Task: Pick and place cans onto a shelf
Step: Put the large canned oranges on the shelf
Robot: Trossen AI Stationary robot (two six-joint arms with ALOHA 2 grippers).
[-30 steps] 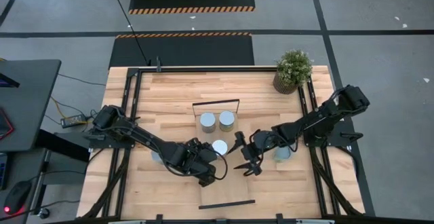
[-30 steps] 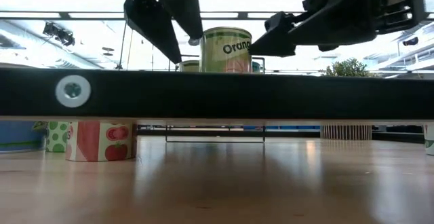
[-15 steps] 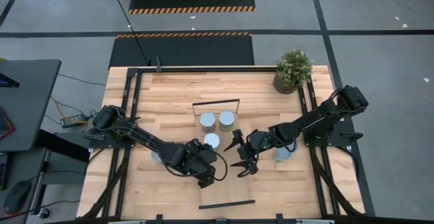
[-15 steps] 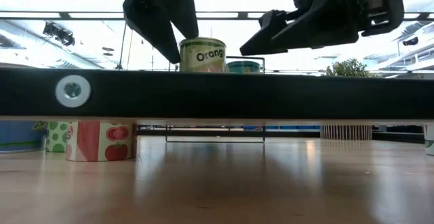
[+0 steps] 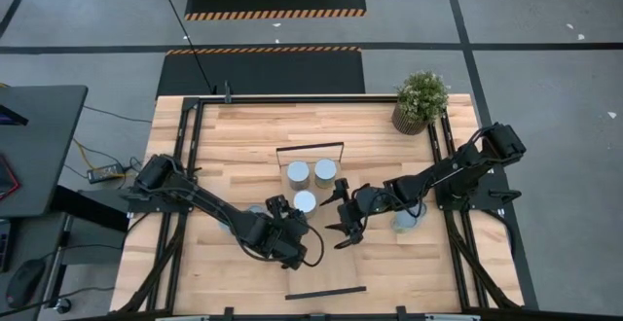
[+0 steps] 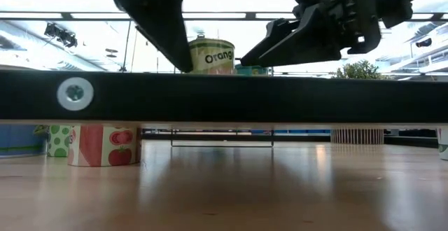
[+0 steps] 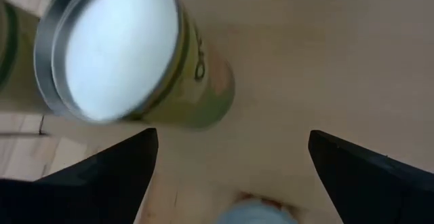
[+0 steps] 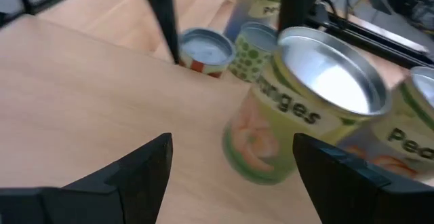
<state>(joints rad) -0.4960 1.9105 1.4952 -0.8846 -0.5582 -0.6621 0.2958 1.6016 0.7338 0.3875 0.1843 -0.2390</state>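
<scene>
The orange-label can [image 5: 305, 201] stands upright on the shelf [image 5: 324, 253], its long axis vertical and its pale round top facing up, just in front of 2 more upright cans [image 5: 311, 174] near the shelf's far end. In the low view the can [image 6: 211, 54] sits above the dark shelf edge [image 6: 224, 96], label readable and level. The left gripper [image 5: 283, 210] hangs just beside it with fingers [image 7: 102, 176] spread wide — nothing between them, and the can [image 7: 129, 54] sits clear ahead of the tips. The left arm reaches in low from the table's left edge, bent toward the middle. The right gripper [image 5: 341, 214] hovers on the can's other side, fingers [image 8: 129, 170] parted and holding nothing — the can [image 8: 298, 108] stands apart from them. The right arm stretches from the right edge, slanting toward the centre.
</scene>
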